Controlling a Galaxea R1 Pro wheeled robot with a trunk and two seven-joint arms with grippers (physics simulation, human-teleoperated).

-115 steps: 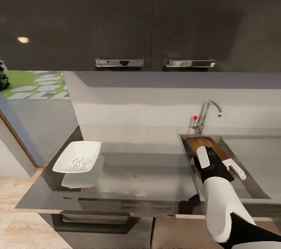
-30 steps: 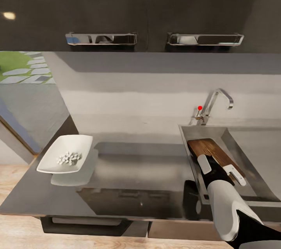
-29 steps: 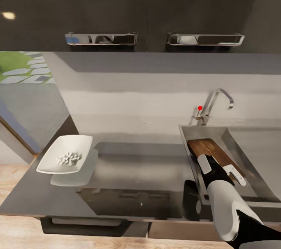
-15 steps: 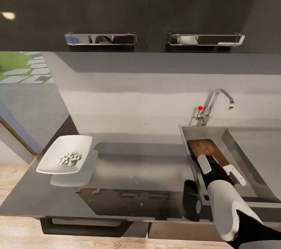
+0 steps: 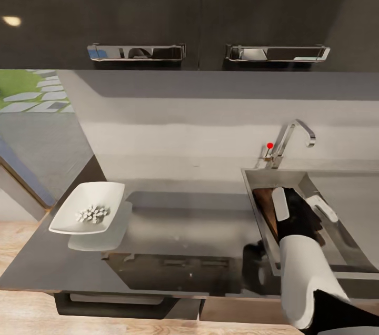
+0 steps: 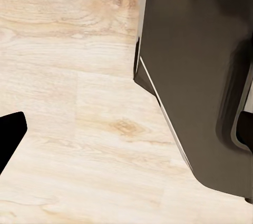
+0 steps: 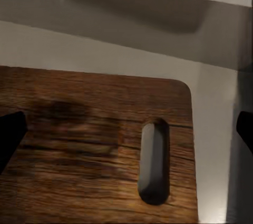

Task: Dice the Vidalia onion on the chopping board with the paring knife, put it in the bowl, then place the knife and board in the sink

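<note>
The countertop [image 5: 179,230] is a glossy grey slab mirroring the dark cabinets [image 5: 158,3] above, whose two chrome handles [image 5: 136,52] hang over a pale backsplash. At its left end sits the bowl [image 5: 87,207] with white diced onion [image 5: 92,213] in it. On the right lies the sink [image 5: 345,243], its tap [image 5: 292,138] with a red knob behind. The board [image 7: 79,145] lies flat in the basin, handle slot [image 7: 154,161] showing. The right gripper [image 5: 302,203] hovers over it, fingers spread wide and pinching nothing. The left wrist view shows light wood floor [image 6: 68,103] beside a dark cabinet [image 6: 205,76]; whether the left gripper is spread or pressed together I cannot tell.
</note>
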